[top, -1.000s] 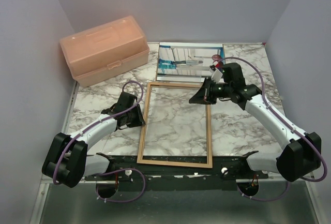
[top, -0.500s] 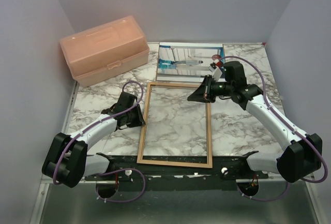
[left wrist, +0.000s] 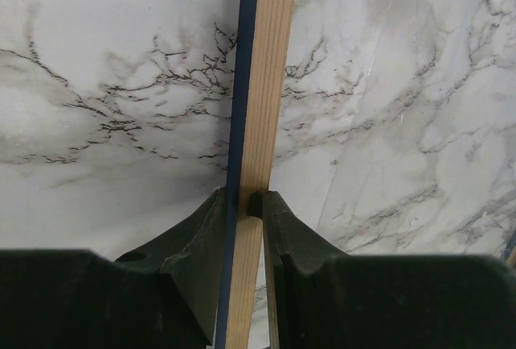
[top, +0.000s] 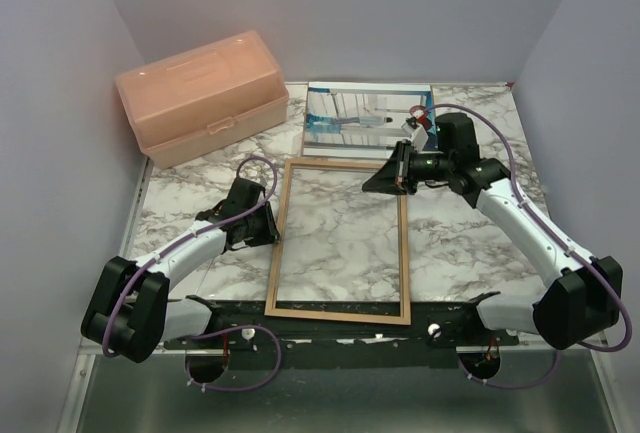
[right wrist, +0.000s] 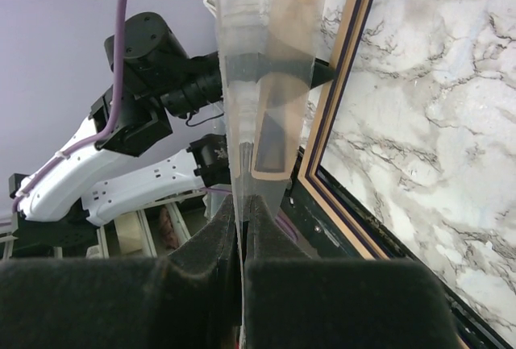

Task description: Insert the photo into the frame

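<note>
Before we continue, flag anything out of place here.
The clear pane is out of the frame, pinched on edge in the right gripper near its far right corner. The photo lies flat beyond the frame.

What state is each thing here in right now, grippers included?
frame: lying flat, wood face up, no photo in it.
photo: lying flat beyond the frame, not held.
clear pane: held by its edge, raised.
peach box: lid closed.
left gripper: shut on one long rail of the frame.
right gripper: shut on the clear pane.
</note>
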`<state>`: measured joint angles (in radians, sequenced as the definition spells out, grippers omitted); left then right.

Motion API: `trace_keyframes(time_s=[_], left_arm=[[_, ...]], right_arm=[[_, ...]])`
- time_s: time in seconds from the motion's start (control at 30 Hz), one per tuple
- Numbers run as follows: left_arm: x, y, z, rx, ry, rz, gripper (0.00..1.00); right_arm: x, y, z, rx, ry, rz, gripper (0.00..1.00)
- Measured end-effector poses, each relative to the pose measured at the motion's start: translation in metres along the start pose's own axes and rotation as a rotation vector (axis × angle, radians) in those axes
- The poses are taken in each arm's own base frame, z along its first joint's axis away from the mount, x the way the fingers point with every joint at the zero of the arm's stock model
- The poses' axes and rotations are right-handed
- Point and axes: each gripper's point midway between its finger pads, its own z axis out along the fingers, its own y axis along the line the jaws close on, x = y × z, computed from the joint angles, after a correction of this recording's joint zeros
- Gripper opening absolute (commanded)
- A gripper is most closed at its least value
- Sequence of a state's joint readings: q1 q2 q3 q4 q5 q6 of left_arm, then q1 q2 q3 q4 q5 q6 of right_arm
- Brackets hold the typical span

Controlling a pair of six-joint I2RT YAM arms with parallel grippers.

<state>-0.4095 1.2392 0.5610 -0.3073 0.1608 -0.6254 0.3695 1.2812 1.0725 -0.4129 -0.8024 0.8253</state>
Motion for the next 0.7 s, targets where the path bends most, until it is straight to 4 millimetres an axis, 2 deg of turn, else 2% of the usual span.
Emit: trace_keyframes(time_s=[0.37,0.57,0.7], left_arm=[[0.0,0.0,0.0,0.0,0.0,0.0,0.26],[0.0,0.0,0.0,0.0,0.0,0.0,0.25],[0.0,0.0,0.0,0.001,-0.001,0.0,0.23]], right_arm=[[0.0,-0.02,0.0,0.038,0.014,0.022,0.01],[0.013,-0.039,0.004,0.061,0.046,0.068,0.01],[0.02,-0.045,0.006,0.057,0.065,0.088,0.01]])
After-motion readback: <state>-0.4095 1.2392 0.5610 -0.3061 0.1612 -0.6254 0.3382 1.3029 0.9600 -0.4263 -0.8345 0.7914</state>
